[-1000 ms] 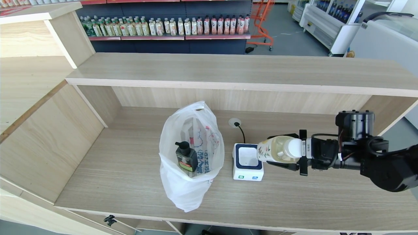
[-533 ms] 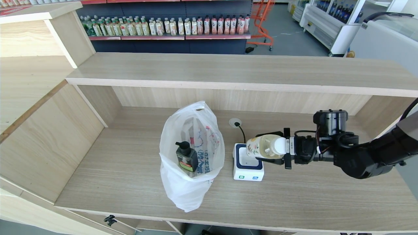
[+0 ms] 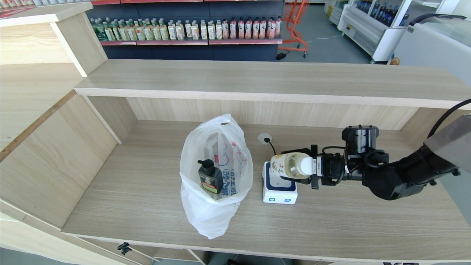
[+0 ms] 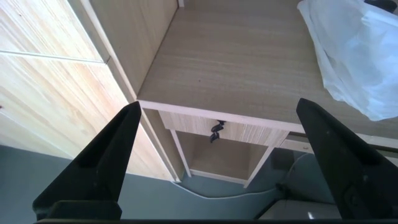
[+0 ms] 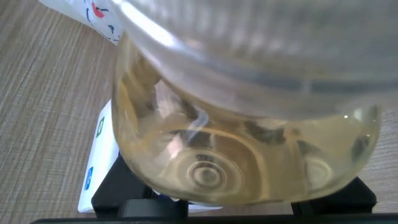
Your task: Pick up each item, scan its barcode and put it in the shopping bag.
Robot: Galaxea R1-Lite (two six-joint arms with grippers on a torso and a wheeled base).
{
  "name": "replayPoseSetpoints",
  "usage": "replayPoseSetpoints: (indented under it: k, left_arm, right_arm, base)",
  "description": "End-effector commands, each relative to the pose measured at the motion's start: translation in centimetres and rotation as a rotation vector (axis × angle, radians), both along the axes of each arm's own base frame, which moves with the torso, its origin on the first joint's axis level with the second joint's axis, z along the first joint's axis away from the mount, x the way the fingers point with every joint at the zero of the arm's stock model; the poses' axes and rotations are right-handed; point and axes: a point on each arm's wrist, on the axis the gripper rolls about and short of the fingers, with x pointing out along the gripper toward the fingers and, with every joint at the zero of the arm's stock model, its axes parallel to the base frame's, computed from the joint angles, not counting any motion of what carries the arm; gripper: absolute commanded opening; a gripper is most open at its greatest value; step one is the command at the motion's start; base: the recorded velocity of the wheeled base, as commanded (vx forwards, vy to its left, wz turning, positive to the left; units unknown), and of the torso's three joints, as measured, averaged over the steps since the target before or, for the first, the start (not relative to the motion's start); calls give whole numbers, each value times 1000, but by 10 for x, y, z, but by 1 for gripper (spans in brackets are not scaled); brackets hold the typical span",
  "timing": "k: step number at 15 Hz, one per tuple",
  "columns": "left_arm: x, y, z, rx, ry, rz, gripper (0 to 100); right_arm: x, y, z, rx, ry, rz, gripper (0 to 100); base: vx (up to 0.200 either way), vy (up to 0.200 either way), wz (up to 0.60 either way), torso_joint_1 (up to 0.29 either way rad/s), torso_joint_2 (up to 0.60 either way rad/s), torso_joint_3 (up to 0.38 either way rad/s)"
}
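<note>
Since your right gripper (image 3: pixel 291 166) has carried the bottle (image 3: pixel 285 165) leftward over the last second, from beside the scanner (image 3: pixel 278 193) to right above its window, you are now at the scan step for this item, with bagging likely next. The fingers pinch the bottle lying sideways, cap toward the wrist, its base poking past the fingertips toward the shopping bag (image 3: pixel 206 217), which stands just beyond the scanner and holds a dark pump bottle (image 3: pixel 209 179). Your left gripper (image 4: pixel 219 106) hangs with fingers spread, nothing between them. The bottle's label shows a floral print; its writing, and the blue characters on the bag, are too small to make out
</note>
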Motion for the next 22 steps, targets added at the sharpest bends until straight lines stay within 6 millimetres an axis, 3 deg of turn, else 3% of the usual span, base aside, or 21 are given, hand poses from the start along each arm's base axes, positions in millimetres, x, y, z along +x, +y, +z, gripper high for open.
replayPoseSetpoints:
  k: [1,5,7,9,11,13,17,22]
  left_arm:
    - [0,0,0,0,0,1,100]
    - [0,0,0,0,0,1,100]
    - [0,0,0,0,0,1,100]
    - [0,0,0,0,0,1,100]
    - [0,0,0,0,0,1,100]
    - [0,0,0,0,0,1,100]
    - [0,0,0,0,0,1,100]
    - [0,0,0,0,0,1,100]
  right_arm:
    - [1,0,-5,-5,14,-2,0]
    - [-1,-1,0,-2,4,-5,0]
    - [-8,-4,13,14,5,-12,0]
    - [-21,-14,39,71,52,-42,0]
    - [-46,-34,81,181,148,-108,0]
    - [-72,-39,104,281,297,-146,0]
    - [-95,-43,103,353,456,-236,0]
    - [-97,-45,103,466,614,-389,0]
  base:
    - [0,0,0,0,0,0]
    - [0,0,0,0,0,0]
    - [0,0,0,0,0,0]
    - [0,0,0,0,0,0]
    - [0,0,0,0,0,0]
    - [0,0,0,0,0,0]
    - [0,0,0,0,0,0]
    - [0,0,0,0,0,0]
